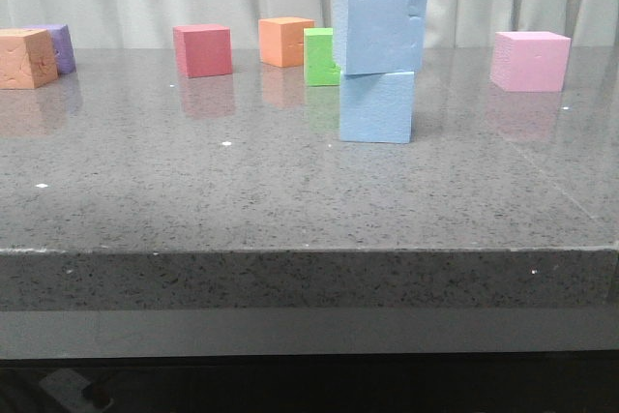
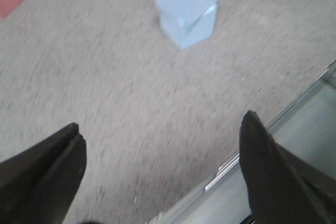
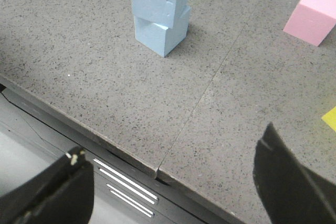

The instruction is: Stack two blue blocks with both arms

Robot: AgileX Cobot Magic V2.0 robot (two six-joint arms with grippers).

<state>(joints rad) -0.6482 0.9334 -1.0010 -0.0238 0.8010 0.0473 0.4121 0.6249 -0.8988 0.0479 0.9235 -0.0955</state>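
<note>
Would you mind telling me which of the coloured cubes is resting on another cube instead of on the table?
The upper blue block: it sits, slightly offset, on the lower blue block. All other cubes rest directly on the table.

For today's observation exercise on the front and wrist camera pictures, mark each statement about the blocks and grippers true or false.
1. One blue block sits on the other blue block. True.
2. The left gripper grips the top block. False: it is open, holding nothing, away from the stack.
3. The pink block touches the stack. False: it stands apart.
4. The right gripper is open. True.
5. A green block stands behind the stack. True.
</note>
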